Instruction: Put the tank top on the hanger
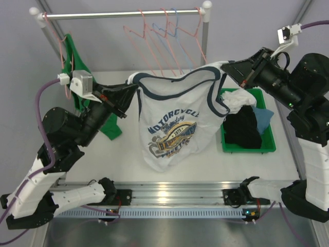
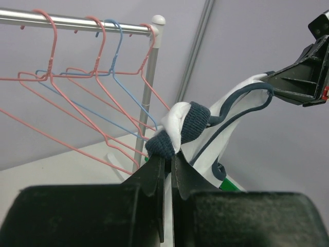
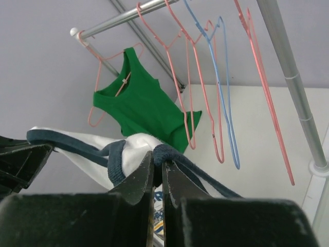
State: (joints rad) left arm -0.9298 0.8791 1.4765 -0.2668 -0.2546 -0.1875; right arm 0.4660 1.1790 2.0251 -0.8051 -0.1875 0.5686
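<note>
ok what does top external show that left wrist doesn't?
Only top external: the dark clothes in the green bin, the green tank top hanging at left, the motorcycle print on the white tank top. Only left wrist: close-up of the left end effector shut on a navy-trimmed strap. Both: white tank top, rail, pink and blue hangers, right end effector holding the other strap.

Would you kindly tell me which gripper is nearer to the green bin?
Right. The right gripper, shut on one strap of the tank top, hovers near the far left corner of the green bin; the left gripper, shut on the other strap, is across the garment.
</note>
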